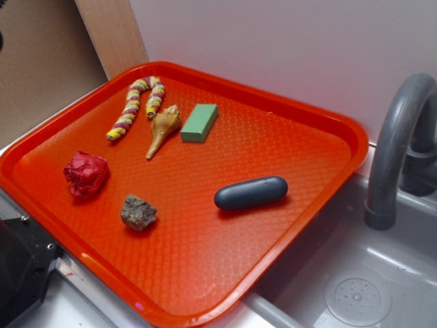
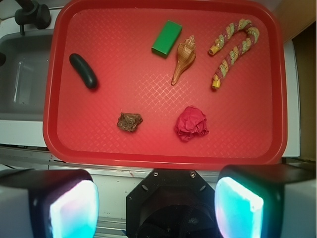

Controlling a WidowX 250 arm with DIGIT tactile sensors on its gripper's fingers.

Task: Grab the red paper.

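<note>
Reading the wrist view left to right, we find the rock (image 2: pixel 129 121) and then the red paper (image 2: pixel 191 123) lying free near the tray's (image 2: pixel 163 159) closest edge, our gripper (image 2: pixel 156 206) wide open above, nothing grasped yet.
</note>
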